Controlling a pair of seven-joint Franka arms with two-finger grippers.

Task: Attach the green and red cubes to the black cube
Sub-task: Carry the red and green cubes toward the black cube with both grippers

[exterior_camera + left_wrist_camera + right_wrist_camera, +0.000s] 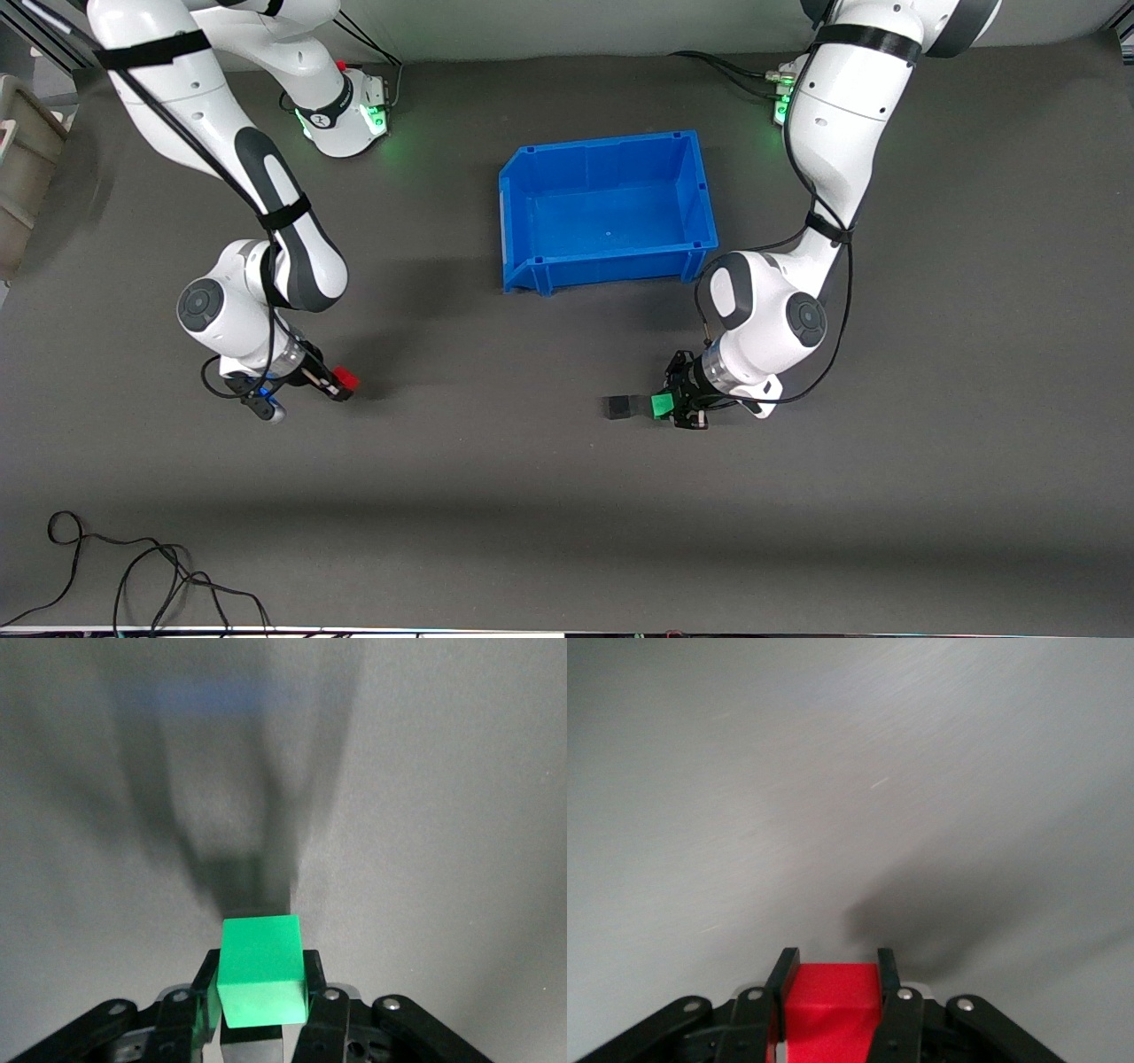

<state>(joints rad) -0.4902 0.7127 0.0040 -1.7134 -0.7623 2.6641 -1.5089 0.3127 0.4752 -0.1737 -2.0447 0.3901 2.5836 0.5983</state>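
Now both coloured cubes are gripped, ready to meet the black one.
Front view: the left gripper [680, 405] clamps the small bright green plastic cube [661, 406] near the matte black cube [618, 407] on the table; the right gripper [339, 383] clamps the small bright red plastic cube [347, 379]. Wrist views: each cube [261, 970] [829, 1012] sits squarely between the jaws, smooth-faced.

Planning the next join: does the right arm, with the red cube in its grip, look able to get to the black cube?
Probably yes. The right gripper is shut on the red cube, and only bare table lies between it and the black cube. The green cube, in the left gripper, sits at the black cube's left-arm side.
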